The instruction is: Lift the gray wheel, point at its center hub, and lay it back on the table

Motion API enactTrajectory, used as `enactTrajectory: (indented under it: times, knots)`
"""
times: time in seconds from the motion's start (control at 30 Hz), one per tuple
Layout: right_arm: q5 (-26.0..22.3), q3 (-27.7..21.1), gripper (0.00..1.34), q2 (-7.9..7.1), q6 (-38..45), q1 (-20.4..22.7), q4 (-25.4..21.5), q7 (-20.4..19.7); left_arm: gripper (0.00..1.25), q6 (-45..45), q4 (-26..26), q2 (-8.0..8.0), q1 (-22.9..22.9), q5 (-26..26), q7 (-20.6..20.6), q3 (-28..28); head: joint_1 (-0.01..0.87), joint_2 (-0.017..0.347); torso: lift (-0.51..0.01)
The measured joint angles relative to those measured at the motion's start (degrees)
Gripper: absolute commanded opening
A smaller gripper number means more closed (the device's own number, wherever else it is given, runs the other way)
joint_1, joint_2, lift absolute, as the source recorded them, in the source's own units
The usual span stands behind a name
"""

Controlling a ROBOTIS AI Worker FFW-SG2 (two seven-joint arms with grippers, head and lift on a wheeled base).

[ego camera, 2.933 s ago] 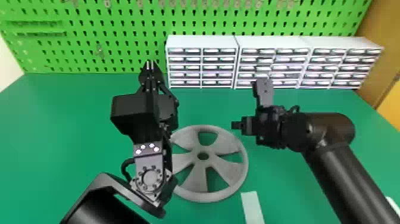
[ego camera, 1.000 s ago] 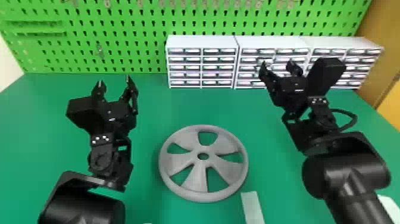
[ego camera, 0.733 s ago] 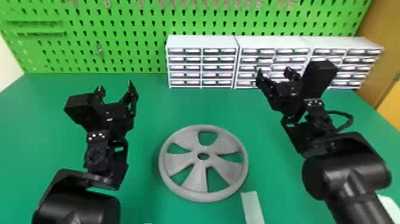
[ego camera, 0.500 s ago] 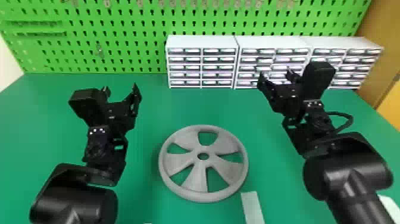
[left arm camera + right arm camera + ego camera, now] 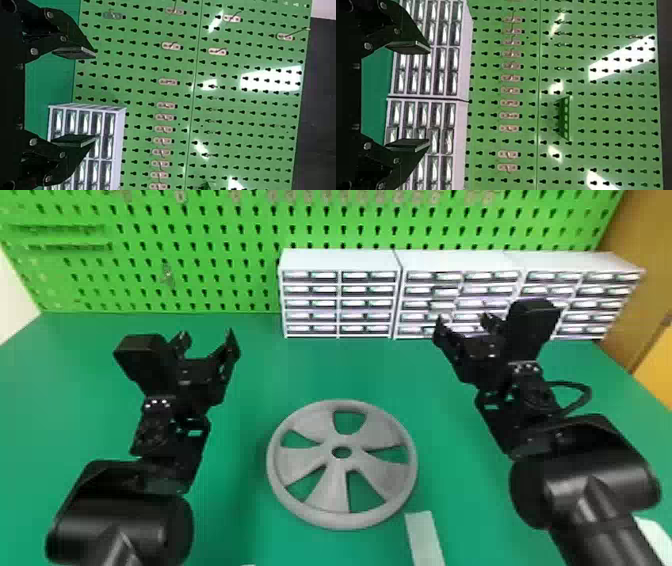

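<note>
Green bench (image 5: 310,370) carries the gray wheel (image 5: 332,485), lying flat. Left tool (image 5: 207,340) and right tool (image 5: 463,322) gape, empty; the right one partly hides white drawer units (image 5: 460,262). A pale strip (image 5: 425,540) is cut off below.

a workshop, with tool pegboard (image 5: 320,230) and drawers (image 5: 340,295)

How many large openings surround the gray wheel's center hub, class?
5 in the wheel: the far opening, left opening, right opening, near-left opening and near-right opening.
</note>
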Motion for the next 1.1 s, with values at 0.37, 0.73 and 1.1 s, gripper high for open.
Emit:
enactTrajectory:
  times: [0.37,0.73,1.1]
  knots:
    - [0.3,0.4,0.89,0.02,0.0,-0.4,0.3,-0.3,0.75,0.2,0.1,-0.58,0.0,-0.5,-0.8,1.0,0.692,0.048,-0.096]
    - [-0.1,1.0,0.90,0.74,-5.7,-6.6,1.6,-0.3,0.75,-1.5,1.4,-0.59,-7.9,-3.6,-4.3,2.3,0.692,0.048,-0.096]
    - [2.0,0.7,0.94,1.49,-17.7,-17.2,1.8,-2.4,0.75,-8.8,3.1,-0.73,-21.0,-7.2,-5.2,2.7,0.692,0.048,-0.096]
